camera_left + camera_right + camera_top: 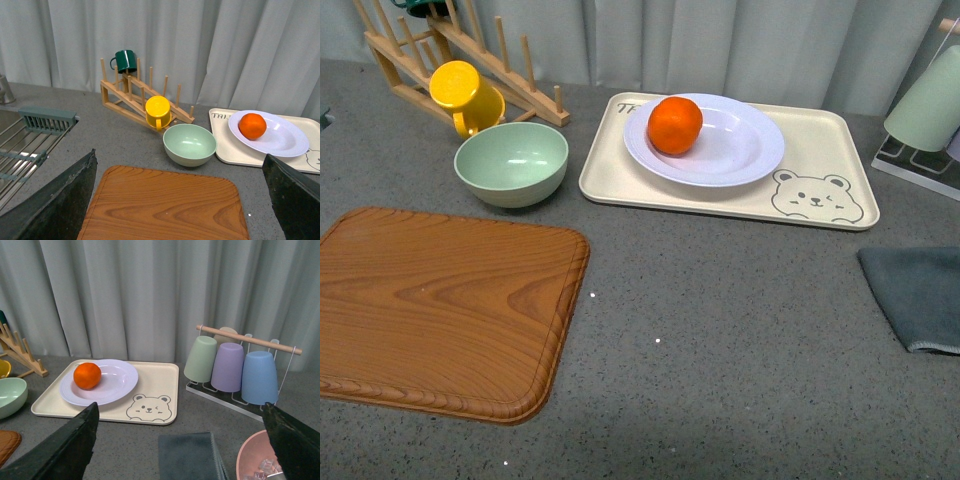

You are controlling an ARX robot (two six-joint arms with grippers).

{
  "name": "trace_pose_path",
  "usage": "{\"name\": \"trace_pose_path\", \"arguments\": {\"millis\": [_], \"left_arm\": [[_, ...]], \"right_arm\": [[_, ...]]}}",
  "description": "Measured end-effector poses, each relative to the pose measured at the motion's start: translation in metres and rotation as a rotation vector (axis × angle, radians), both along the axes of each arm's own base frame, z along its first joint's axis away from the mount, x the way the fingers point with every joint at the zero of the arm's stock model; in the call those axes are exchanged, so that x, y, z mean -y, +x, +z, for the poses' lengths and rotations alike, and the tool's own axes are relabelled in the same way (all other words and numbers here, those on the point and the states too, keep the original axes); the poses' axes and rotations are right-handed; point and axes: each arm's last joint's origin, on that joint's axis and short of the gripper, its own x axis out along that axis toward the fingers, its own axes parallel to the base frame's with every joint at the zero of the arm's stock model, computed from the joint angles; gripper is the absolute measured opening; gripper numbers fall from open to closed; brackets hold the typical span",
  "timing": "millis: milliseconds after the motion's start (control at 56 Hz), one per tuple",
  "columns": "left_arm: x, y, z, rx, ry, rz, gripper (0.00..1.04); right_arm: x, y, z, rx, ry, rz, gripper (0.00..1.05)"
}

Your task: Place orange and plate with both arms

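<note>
The round bright orange (pixel 675 124) sits in the big white plate (pixel 740 150), far from both arms' wide-open, empty fingers (pixel 60 200).

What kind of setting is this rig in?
Most likely a kitchen counter, possibly a mock-up. Signs: a sink with a wire drainer to the left, a wooden dish rack holding mugs, cups drying upside down, and a cutting board on the grey countertop.

A: Orange (pixel 675 125)?
B: Round, bright, dimpled skin; sits inside the plate (pixel 740 150), on its left part.
A: Plate?
B: White, deep, wide rim; upright on the beige bear tray (pixel 820 170), toward its left half.
</note>
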Motion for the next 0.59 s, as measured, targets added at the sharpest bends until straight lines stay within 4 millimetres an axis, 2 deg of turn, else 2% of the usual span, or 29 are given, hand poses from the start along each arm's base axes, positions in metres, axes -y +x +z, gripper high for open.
{"name": "trace_pose_path", "arguments": {"millis": [71, 589], "left_arm": [[0.0, 0.0, 0.0, 0.0, 0.0, 0.0, 0.98], [0.0, 0.0, 0.0, 0.0, 0.0, 0.0, 0.98]], "right_arm": [[0.0, 0.0, 0.0, 0.0, -0.001, 0.0, 0.95], [0.0, 0.0, 0.0, 0.0, -0.001, 0.0, 0.96]]}}
